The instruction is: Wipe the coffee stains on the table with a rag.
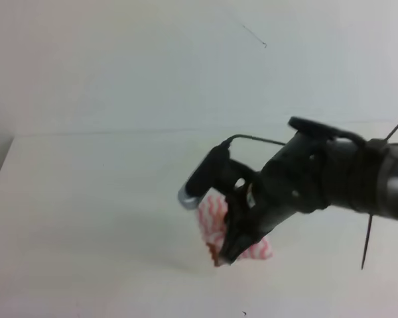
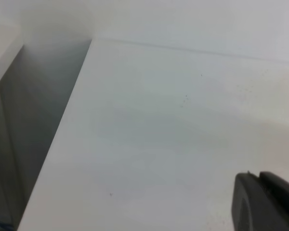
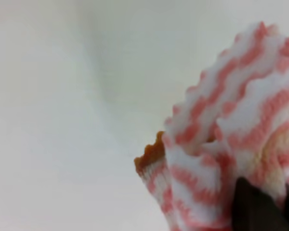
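Note:
My right gripper (image 1: pixel 227 254) is shut on the rag (image 1: pixel 211 220), a pink and white zigzag cloth that hangs bunched from it over the middle of the white table (image 1: pixel 86 218). In the right wrist view the rag (image 3: pixel 231 139) fills the right side, with an orange-brown soaked corner (image 3: pixel 149 156) at its left edge and a dark fingertip (image 3: pixel 253 209) below it. No coffee stains show on the bare tabletop; any under the rag are hidden. Only a dark part of my left gripper (image 2: pixel 265 202) shows, low over the table (image 2: pixel 159 144).
The table's left edge (image 1: pixel 0 172) drops off beside a pale wall. The left wrist view shows a grey gap (image 2: pixel 33 120) along that edge. A thin dark cable (image 1: pixel 366 238) hangs from the right arm.

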{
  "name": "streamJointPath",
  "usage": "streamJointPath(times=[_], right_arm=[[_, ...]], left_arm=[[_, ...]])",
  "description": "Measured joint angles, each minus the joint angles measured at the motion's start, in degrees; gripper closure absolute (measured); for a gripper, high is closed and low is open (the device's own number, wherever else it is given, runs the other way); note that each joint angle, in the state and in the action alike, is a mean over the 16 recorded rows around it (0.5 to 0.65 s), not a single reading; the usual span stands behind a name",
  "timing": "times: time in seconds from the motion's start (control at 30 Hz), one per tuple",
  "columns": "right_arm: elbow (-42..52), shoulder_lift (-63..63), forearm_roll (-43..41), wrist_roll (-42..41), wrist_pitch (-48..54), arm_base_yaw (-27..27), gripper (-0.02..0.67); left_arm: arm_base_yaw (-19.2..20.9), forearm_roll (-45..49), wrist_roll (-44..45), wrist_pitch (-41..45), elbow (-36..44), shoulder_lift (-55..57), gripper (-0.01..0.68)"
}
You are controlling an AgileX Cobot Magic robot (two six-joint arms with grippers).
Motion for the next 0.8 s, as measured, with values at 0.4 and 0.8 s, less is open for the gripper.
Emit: streamJointPath(times=[0.4,0.8], right_arm=[[0.0,0.6,2.5,-3.3,5.6,-18.9,0.648],[0.1,2.3,25.2,-20.0,6.9,-22.1,0.639]], left_arm=[[0.0,0.0,0.0,-0.1,0.2,-0.1,0.673],[0.0,0.0,0.0,-0.1,0.2,-0.1,0.672]])
